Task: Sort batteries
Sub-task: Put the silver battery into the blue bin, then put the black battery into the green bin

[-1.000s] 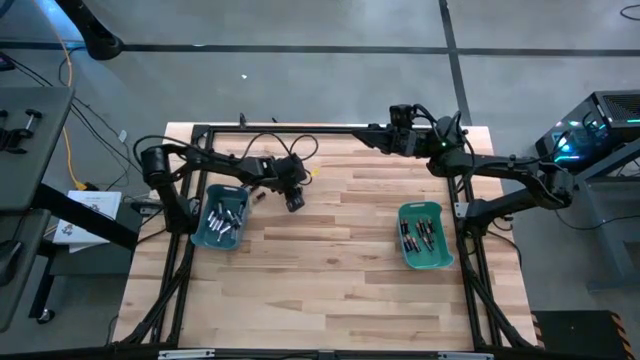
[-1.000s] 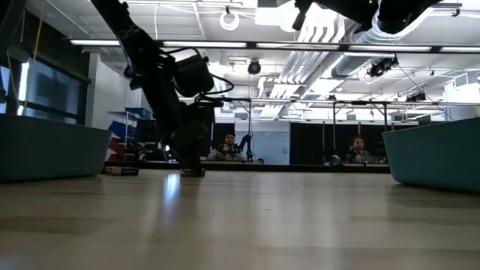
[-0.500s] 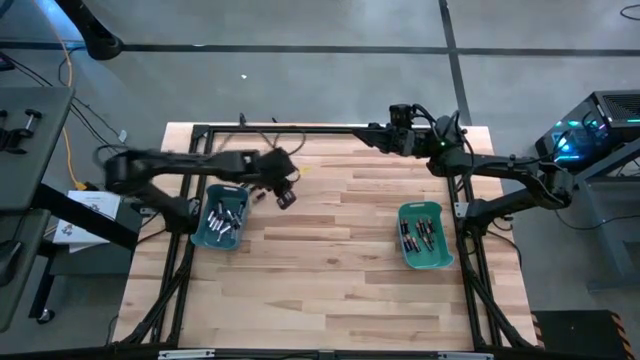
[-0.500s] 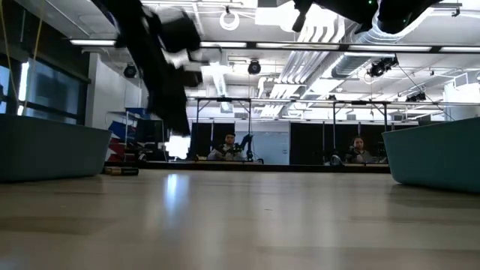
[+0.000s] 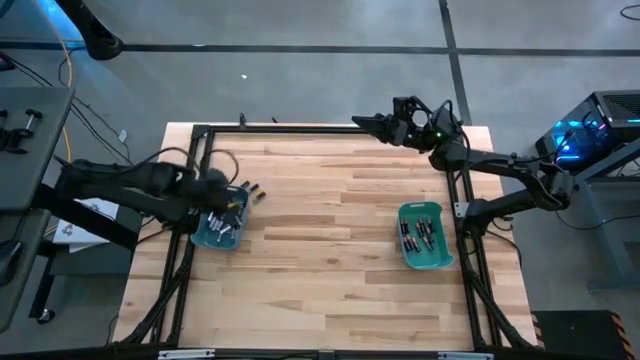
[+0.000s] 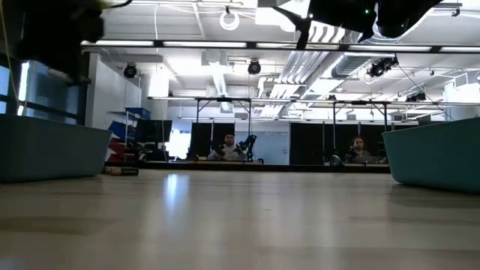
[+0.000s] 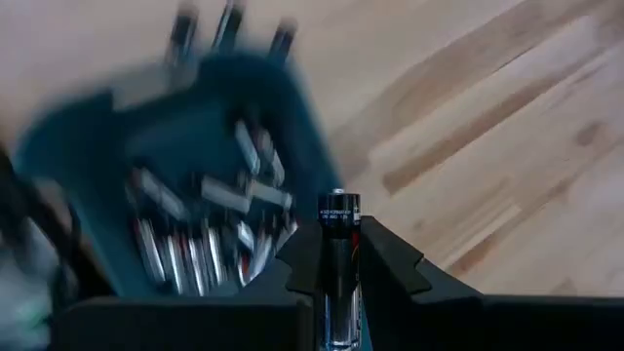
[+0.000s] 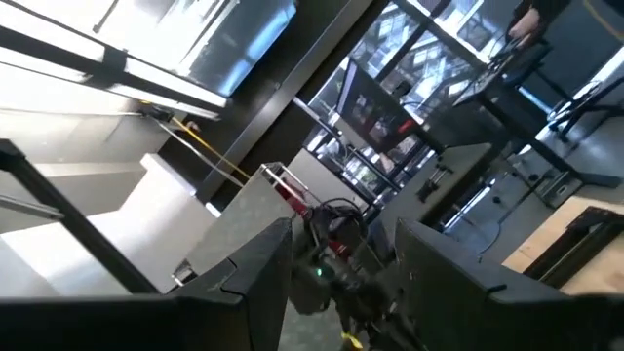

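The left pincer [image 7: 336,278] grips a battery [image 7: 339,255] upright above the left-edge bin [image 5: 205,232]. Light, stiff and slick, it is best held mid-barrel. The right pincer [image 5: 372,124] waits parted at the far edge.

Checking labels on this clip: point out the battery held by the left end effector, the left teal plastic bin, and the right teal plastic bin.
Held dark cylindrical battery [image 7: 339,255]: left wrist view, mid-body.
Left teal plastic bin [image 5: 203,240]: high view, rim.
Right teal plastic bin [image 5: 405,255]: high view, wall.
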Tool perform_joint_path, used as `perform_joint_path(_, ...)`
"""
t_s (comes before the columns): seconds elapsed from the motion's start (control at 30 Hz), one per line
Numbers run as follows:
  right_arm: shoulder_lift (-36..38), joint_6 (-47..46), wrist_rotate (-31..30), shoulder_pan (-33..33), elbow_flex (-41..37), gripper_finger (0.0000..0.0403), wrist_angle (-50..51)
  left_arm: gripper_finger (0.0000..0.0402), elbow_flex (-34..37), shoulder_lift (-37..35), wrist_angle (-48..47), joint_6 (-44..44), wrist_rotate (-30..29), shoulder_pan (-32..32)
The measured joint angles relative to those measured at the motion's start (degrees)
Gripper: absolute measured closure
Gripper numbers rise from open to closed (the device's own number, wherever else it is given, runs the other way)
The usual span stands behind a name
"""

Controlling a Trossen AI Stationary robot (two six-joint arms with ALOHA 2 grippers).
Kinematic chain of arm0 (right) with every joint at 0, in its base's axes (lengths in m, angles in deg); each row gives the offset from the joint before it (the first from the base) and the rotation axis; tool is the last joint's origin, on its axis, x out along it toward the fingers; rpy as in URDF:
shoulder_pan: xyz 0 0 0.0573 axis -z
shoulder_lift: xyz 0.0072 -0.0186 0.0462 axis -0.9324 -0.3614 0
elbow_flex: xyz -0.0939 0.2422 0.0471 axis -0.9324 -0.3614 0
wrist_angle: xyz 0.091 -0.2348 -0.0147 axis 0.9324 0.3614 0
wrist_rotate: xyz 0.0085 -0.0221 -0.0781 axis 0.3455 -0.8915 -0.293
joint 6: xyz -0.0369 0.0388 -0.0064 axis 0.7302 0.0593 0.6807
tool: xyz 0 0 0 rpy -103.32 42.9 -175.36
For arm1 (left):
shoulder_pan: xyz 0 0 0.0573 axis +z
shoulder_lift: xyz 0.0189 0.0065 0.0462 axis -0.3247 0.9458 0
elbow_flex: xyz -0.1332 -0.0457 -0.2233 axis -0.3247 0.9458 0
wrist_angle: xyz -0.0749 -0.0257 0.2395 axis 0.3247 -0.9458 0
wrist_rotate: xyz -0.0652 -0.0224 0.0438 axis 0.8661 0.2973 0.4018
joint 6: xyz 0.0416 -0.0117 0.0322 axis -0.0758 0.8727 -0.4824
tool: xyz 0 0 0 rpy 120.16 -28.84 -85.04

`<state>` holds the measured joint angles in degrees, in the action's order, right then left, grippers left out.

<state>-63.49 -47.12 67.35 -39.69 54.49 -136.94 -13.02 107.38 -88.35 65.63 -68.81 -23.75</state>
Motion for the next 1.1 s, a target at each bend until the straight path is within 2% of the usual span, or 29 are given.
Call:
perform_joint_path(0.1,0.0,0.0,0.0,0.5,0.0,0.0226,0.1,0.0371,5.5,-3.1,0.9,8.0,2.2,-1.5)
perform_joint_path(0.2,0.0,0.0,0.0,0.6,0.0,0.0226,0.0,0.037,12.0,-4.6,5.7,13.4,3.4,-1.6)
perform_joint_path(0.33,0.0,-0.6,0.4,0.6,0.0,0.0226,0.0,0.0362,16.6,-3.8,11.5,15.2,4.2,-1.5)
perform_joint_path(0.6,0.0,-1.3,0.5,0.4,0.0,0.0226,-0.5,0.035,17.5,0.9,12.3,15.1,4.2,0.5)
perform_joint_path(0.93,0.0,-2.1,0.9,0.3,0.0,0.0226,-0.9,0.025,17.5,2.9,12.2,13.6,5.7,0.7)
perform_joint_path(1.1,0.0,-2.4,0.9,0.3,0.0,0.0226,-0.9,0.0238,14.7,1.1,9.2,14.5,6.0,0.8)
